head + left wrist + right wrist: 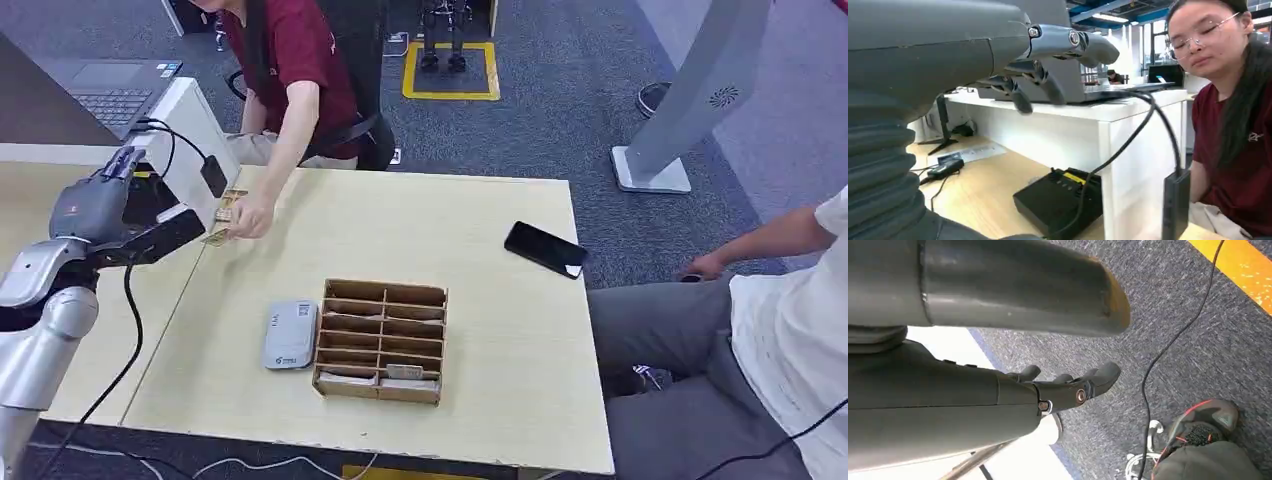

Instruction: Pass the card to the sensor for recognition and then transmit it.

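The table (480,210) is carrying everything for the task, with the person in the red shirt (300,60) leaning in from 11 o'clock and a 2nd seated person (760,330) waiting at 3 o'clock, likely the one to receive the card. The compartmented wooden tray (380,340) is sitting near the front edge at 6 o'clock, some slots holding cards, and the grey sensor (290,335) is lying just beside it on the 9 o'clock side, flat and face up so a card can be passed over it. A black phone (545,248) is lying at 2 o'clock, well apart. The left hand (150,225) is hovering at 10 o'clock; its fingers (1020,97) are curling loosely with gaps, gripping nothing. The person's hand (250,215) is holding the card (217,237) just beside it, seemingly offering it. The right hand (1068,387) is hanging over the carpet, fingers extended, holding nothing.
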### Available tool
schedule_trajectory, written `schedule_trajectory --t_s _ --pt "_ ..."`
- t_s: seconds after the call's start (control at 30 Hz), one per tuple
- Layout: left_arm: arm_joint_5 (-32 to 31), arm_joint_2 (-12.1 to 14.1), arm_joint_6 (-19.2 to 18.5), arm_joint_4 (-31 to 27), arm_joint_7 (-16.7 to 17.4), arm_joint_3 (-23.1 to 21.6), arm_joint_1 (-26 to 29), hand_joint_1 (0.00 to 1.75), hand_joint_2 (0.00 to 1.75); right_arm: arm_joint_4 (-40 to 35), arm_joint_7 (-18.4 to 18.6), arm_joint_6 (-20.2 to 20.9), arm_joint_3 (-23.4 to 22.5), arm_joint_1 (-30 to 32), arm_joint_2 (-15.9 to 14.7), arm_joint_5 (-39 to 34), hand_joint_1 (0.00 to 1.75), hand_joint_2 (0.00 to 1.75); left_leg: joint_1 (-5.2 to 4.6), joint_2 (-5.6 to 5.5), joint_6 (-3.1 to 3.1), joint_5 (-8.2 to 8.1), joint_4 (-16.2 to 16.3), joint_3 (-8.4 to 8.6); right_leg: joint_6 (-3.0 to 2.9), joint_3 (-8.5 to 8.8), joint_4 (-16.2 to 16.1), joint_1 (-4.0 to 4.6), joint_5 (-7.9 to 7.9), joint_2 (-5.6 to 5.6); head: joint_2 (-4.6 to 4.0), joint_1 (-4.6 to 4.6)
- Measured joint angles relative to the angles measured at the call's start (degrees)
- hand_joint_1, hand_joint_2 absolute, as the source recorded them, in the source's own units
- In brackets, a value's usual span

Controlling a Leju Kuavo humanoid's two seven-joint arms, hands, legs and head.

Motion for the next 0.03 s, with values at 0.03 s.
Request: schedule_trajectory --t_s 0.03 --pt "0.1 0.0 0.0 -0.2 -0.2 0.5 0.4 0.0 1.75 0.0 0.0 0.0 0.0 -0.1 0.0 0.0 0.0 0.0 0.0 -0.03 0.0 0.0 0.0 0.0 0.0 0.0 0.0 0.0 0.0 -0.02 0.02 0.0"
